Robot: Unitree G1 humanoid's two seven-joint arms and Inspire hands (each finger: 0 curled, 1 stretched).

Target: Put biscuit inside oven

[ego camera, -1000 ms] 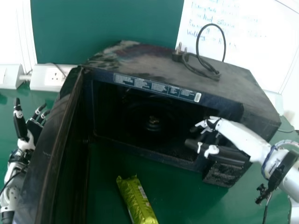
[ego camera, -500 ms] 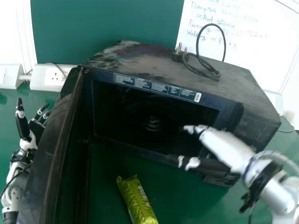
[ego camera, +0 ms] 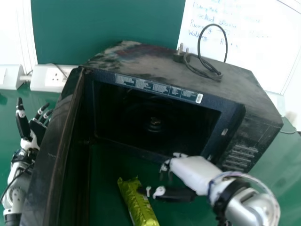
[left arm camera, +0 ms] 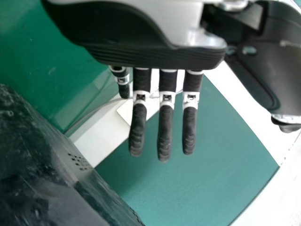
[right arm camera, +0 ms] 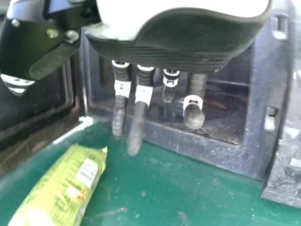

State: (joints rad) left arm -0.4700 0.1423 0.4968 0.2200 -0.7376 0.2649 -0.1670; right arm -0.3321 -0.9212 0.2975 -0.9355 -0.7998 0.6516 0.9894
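1 biscuit packet (ego camera: pixel 137 202) lies on the table (ego camera: pixel 282 165) in front of the oven (ego camera: pixel 155 61). The right hand (ego camera: pixel 189 172) is in front of the oven, near the packet, fingers released. The left hand (ego camera: pixel 32 137) is outside the oven's open door (ego camera: pixel 52 155), fingers released and extended.

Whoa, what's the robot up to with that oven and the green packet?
The robot's right hand is open above the table, close to the green biscuit packet, but it isn't holding it. The packet lies in front of the oven, whose door is wide open. The left hand is open too, on the far side of that door. The biscuit isn't in the oven yet; picking it up is probably next.
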